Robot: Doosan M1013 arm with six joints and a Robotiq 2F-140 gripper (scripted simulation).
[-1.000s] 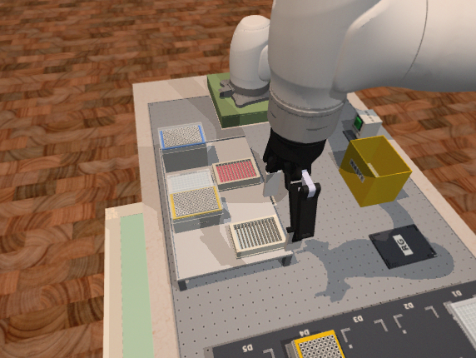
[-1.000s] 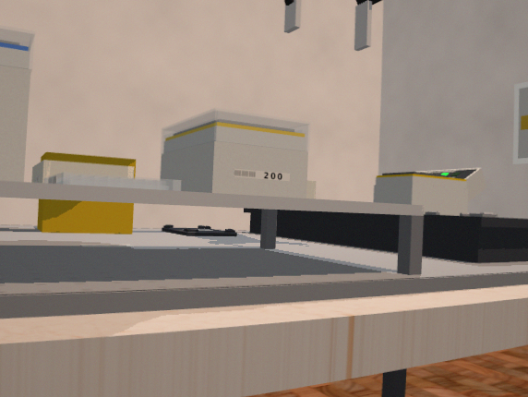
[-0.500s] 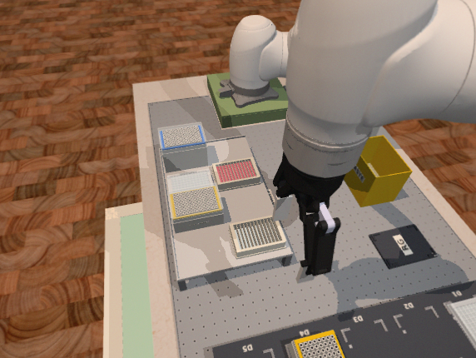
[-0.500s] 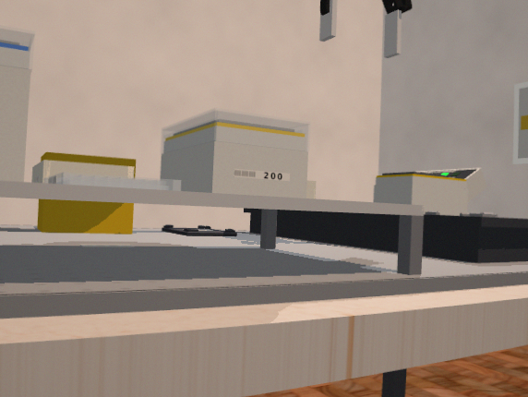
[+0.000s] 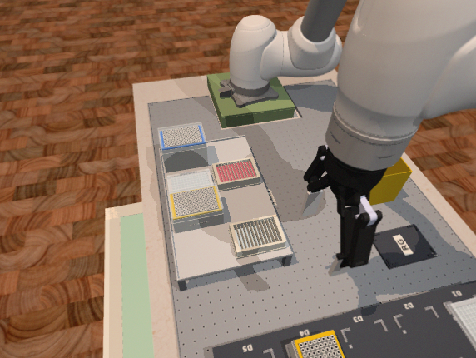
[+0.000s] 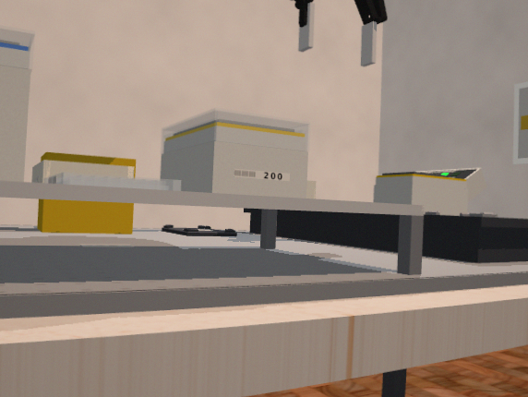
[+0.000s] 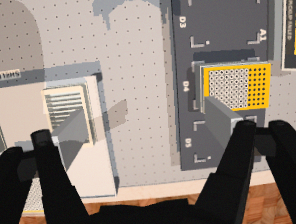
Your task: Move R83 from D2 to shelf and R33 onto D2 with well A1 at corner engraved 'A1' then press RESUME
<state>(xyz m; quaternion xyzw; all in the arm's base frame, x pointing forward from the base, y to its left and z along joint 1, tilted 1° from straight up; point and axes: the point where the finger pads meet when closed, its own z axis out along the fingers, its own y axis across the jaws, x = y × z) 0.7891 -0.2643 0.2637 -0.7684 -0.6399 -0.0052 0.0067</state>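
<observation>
I see gripper (image 5: 339, 233) released, empty | reservoir (image 5: 258, 236) flat on shelf (image 5: 195, 266), long axis across shelf width

A lab: tip racks (image 5: 195, 201) and well plates (image 5: 235, 171) on a shelf (image 5: 208, 250), beside a numbered deck (image 5: 374, 333).
</observation>
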